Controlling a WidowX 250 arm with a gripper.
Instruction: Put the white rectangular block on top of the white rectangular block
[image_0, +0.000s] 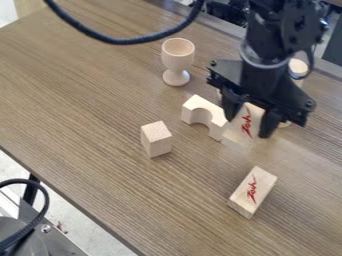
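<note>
Nearest the camera on the table (100, 150), the target block (252, 192) lies flat, its broad face up with red writing along it. It is pale, fine-grained wood, oblong and crisp at the edges, and its long axis slants from lower left to upper right in the view. Farther back and well to the left stands a small block (156, 139), square-cornered, with grain lines showing on its top.

Beyond the target, my gripper (250, 121) is closed about the held block (244, 126), one dark finger at either side, the red-marked face toward the camera. Its lower end is hard to make out; I would guess it hangs just above the table, though I cannot be sure. What matters for me now is that the target lies from my hand toward the camera and a little to the right. I judge that I should carry over it, match the long axes, then lower; set down crooked, the smooth faces could slip.

Just behind and left of my load sits the arch piece (199, 111), a pale block with a curved bite cut from it. Farther off stands the turned wooden cup (177, 60), round-bowled on a narrow stem and flared foot. Above it sags a ribbed black cable (120, 39).
</note>
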